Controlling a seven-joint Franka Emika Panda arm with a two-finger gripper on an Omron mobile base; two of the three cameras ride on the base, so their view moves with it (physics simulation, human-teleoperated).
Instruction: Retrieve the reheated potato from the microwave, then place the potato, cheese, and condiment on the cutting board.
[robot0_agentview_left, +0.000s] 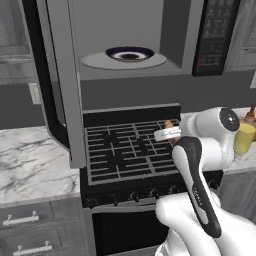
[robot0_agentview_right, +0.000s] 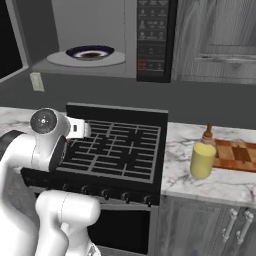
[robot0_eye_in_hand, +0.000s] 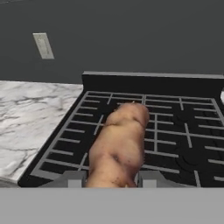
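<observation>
Black and grey, the microwave (robot0_agentview_left: 150, 35) stands open in the left base view, a dark-rimmed plate (robot0_agentview_left: 129, 53) on its turntable; what is on the plate is unclear. The arm reaches over the stove (robot0_agentview_left: 130, 150) with a brown bit at its tip. From the right base, the yellow cheese (robot0_agentview_right: 203, 159) stands touching the checkered cutting board (robot0_agentview_right: 239, 156). Through the hand camera, the gripper (robot0_eye_in_hand: 111, 180) clamps the lumpy tan potato (robot0_eye_in_hand: 120, 144) above the grates.
</observation>
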